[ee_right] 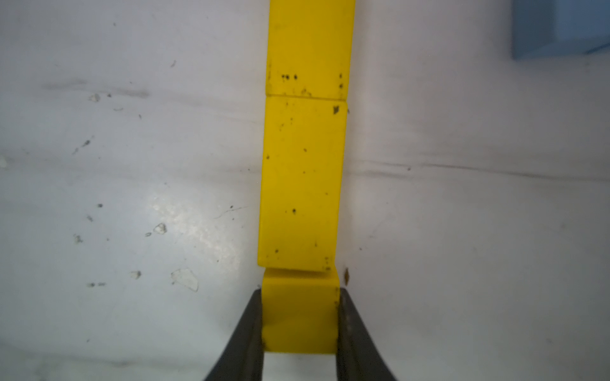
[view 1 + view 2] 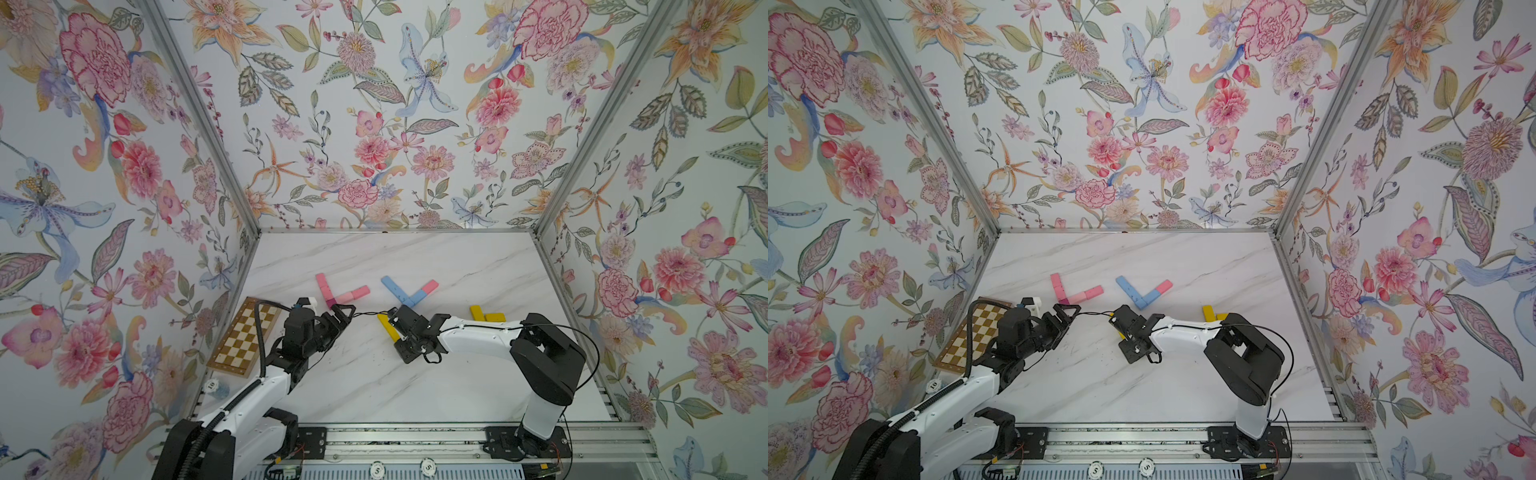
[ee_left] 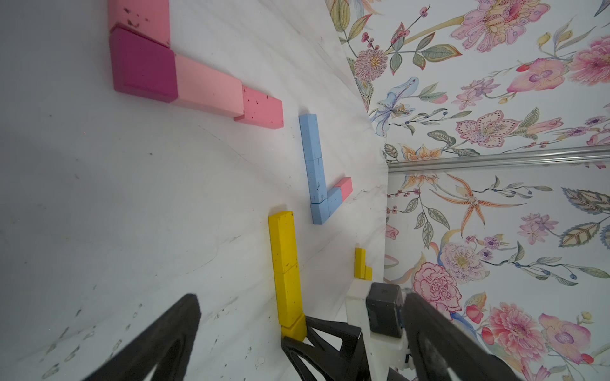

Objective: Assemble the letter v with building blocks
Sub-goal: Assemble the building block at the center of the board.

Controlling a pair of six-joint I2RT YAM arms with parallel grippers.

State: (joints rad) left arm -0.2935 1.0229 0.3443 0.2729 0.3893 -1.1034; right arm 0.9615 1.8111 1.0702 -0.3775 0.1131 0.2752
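Yellow end block tight in right tool's grip (left tool wide apart, empty).

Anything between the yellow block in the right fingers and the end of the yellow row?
Nothing visible. The block, pinched in the right gripper, already meets the end of the row. Only specks lie on the table beside it.

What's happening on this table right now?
The right gripper is shut on a small yellow block at the end of a yellow row of blocks. The left gripper hangs open near a pink V; a blue-and-pink V lies beside it, with spare yellow blocks farther off.
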